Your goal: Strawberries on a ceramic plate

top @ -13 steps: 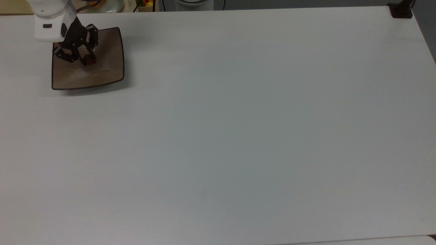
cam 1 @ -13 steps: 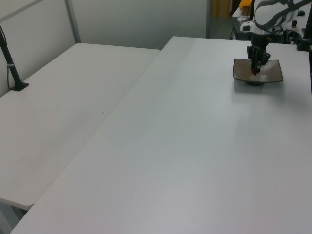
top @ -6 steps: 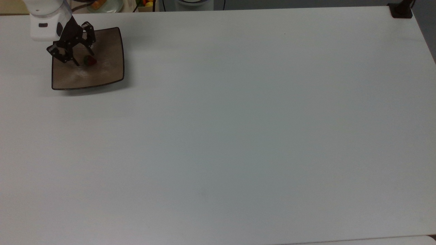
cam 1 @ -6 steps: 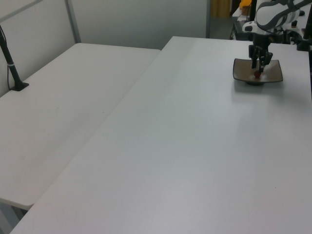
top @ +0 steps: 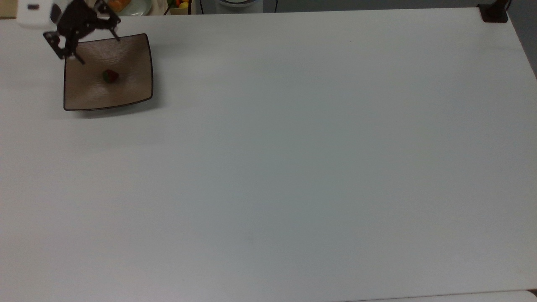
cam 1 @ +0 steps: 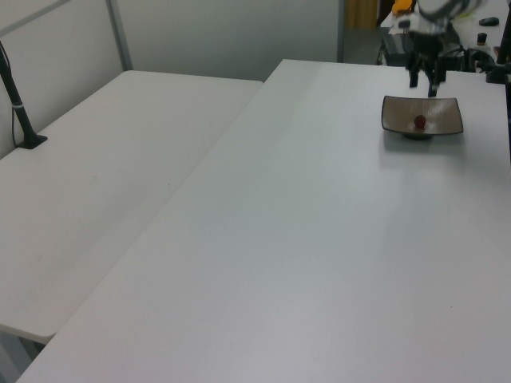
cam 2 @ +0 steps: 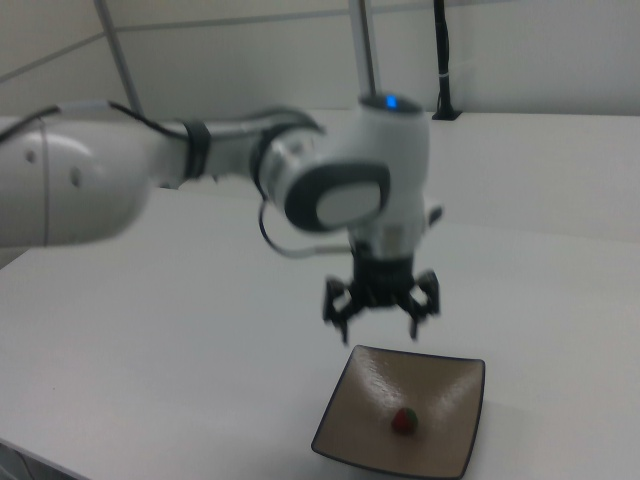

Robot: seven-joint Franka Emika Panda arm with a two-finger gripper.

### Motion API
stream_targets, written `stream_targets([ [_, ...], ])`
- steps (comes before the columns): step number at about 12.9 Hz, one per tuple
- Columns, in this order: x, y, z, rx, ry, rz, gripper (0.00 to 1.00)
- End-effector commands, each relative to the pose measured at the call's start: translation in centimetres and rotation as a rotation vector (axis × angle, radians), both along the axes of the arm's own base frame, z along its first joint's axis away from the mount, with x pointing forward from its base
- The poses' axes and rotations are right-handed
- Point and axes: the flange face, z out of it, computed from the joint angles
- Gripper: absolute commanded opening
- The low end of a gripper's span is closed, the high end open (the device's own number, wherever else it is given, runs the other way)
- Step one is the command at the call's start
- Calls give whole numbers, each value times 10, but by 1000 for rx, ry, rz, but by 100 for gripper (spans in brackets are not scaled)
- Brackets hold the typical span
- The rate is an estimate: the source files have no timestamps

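Note:
The small dark red strawberry (top: 110, 76) with its green cap lies alone near the middle of the square tan-brown ceramic plate (top: 132, 63), which sits at the table's far corner on the top view's left. My gripper (top: 100, 51) hangs open and empty above the plate's far edge, well clear of the fruit. In the left view the strawberry (cam 1: 419, 122) rests on the plate (cam 1: 447, 120) below the raised gripper (cam 1: 423, 88). The right view shows the gripper (cam 2: 378, 325) spread open above the plate (cam 2: 450, 400) and the strawberry (cam 2: 404, 421).
The white table (top: 293, 167) stretches wide to the top view's right. A pale round plate with orange food (top: 126, 5) and a box of fruit (top: 180, 4) lie beyond the far edge. A dark post base (top: 495, 12) stands at the far right corner.
The gripper opened, left the strawberry on the plate and rose away toward the plate's far edge. The strawberry stays where it was set down.

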Motion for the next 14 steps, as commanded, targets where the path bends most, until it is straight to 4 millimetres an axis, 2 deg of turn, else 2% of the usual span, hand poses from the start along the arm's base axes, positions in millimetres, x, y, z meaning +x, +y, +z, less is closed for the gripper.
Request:
stream_targets([
  [1, 6, 44, 98, 128, 32, -202, 100],
  [3, -7, 68, 132, 142, 37, -239, 100],
  [6, -18, 102, 159, 145, 68, -352, 100],
  [8, -19, 140, 176, 119, 82, -453, 100],
  [9, -19, 171, 185, 109, 68, -430, 100],
  [11, -17, 193, 188, 104, 69, -441, 100],
  [14, -15, 240, 194, 60, 58, -492, 100],
])
